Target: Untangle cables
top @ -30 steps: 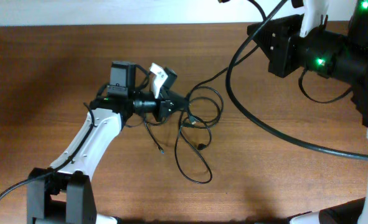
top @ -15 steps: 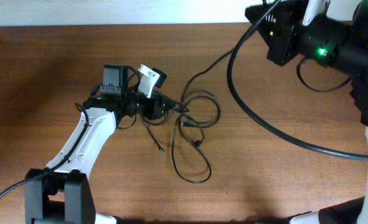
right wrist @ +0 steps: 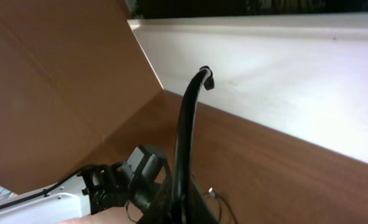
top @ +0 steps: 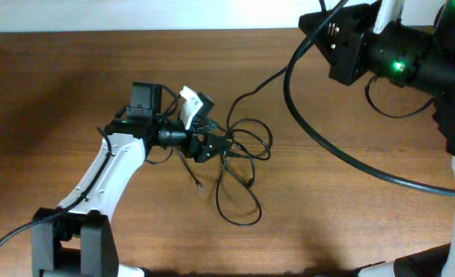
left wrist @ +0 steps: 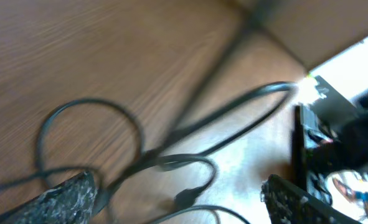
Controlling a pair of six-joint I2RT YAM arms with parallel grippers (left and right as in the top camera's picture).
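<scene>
Left gripper (top: pixel 210 146) has stayed over the tangle's left edge. Its jaws are wide, strands lie between the fingers (left wrist: pixel 65 200), and nothing is clamped. Cables (top: pixel 246 154) lie mid-table (top: pixel 50 92), loops barely rearranged, so no separation yet. Right gripper (top: pixel 321 31) is well apart, shut. White tag (top: pixel 189 98) illegible.

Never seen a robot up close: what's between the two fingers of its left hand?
Loops of the thin black cables lying on the wooden table; the left hand is open, one finger either side of them. The left wrist view shows it.
</scene>
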